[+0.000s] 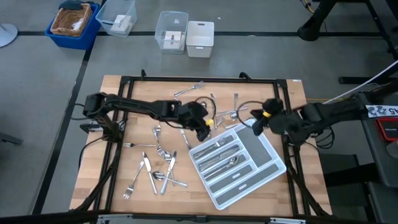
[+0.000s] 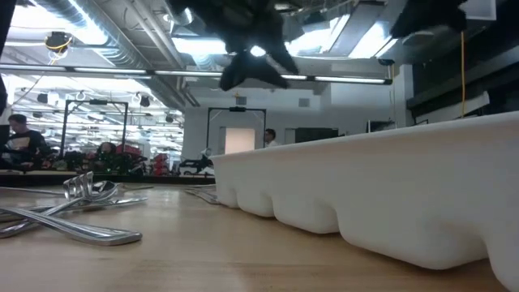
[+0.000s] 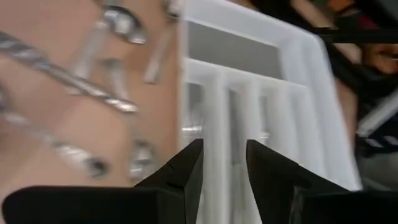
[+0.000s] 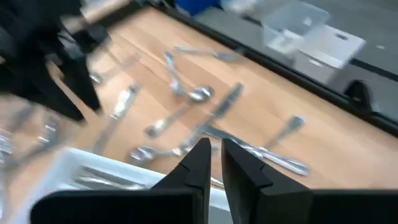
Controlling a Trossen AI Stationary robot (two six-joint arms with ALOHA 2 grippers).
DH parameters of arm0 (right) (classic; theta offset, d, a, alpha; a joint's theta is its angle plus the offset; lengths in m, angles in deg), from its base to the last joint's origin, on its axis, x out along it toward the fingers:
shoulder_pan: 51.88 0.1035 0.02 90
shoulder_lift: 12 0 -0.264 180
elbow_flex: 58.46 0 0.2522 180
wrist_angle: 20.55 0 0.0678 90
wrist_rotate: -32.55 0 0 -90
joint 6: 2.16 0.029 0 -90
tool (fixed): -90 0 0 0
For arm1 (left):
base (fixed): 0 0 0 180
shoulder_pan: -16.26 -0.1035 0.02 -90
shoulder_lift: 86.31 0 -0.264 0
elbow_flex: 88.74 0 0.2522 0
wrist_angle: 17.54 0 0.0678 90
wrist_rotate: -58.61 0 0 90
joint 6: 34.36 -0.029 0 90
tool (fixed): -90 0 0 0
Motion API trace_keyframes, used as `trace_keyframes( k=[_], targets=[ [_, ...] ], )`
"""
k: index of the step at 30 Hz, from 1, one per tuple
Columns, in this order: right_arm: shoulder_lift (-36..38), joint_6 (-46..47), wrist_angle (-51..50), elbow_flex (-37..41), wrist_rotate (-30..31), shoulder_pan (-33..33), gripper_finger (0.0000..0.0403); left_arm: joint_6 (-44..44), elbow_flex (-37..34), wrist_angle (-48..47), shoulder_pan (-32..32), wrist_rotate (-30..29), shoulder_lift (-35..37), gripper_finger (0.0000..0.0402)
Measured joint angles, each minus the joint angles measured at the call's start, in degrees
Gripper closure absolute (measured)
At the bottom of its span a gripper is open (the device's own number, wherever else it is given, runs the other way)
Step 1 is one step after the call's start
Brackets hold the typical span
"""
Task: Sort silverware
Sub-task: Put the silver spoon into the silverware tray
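Note:
Loose silverware (forks, spoons and knives) lies flat on the wooden table, left of the light grey tray; more pieces lie beyond the tray's far end. A few pieces lie in the tray's compartments. My left gripper hovers above the tray's far left corner, open, with nothing between its fingers. My right gripper hovers above the tray's far right corner; its fingers stand a narrow gap apart with nothing in it. The low view shows the tray's wall and silverware resting on the table.
A black frame rail runs around the table. Beyond the far edge stand clear plastic boxes, a white box and a blue bin. A person sits in the room behind, seen in the low view.

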Motion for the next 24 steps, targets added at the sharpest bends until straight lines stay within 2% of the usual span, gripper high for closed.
trace_keyframes(
  k=[6,9,12,17,24],
  targets=[
    [-1.1,-15.8,-0.3,0.0,-13.8,-14.2,0.0356,-4.0,0.0,-4.6,-4.5,-0.6,1.6,0.0290],
    [-3.1,-23.2,0.1,0.0,-19.0,-21.3,0.0336,-5.8,0.0,-5.3,-6.6,-0.6,1.6,0.0290],
    [-6.2,-26.7,0.8,0.0,-23.6,-28.5,0.0306,-5.9,0.0,-5.9,-8.7,-0.6,1.6,0.0290],
    [-13.7,-24.3,2.8,0.0,-31.5,-38.9,0.0275,-6.5,0.0,-5.9,-11.5,-0.6,1.6,0.0290],
    [-27.1,-16.1,5.6,0.0,-39.5,-47.4,0.0272,-7.5,0.0,-6.0,-13.5,-0.6,1.6,0.0290]
  ],
)
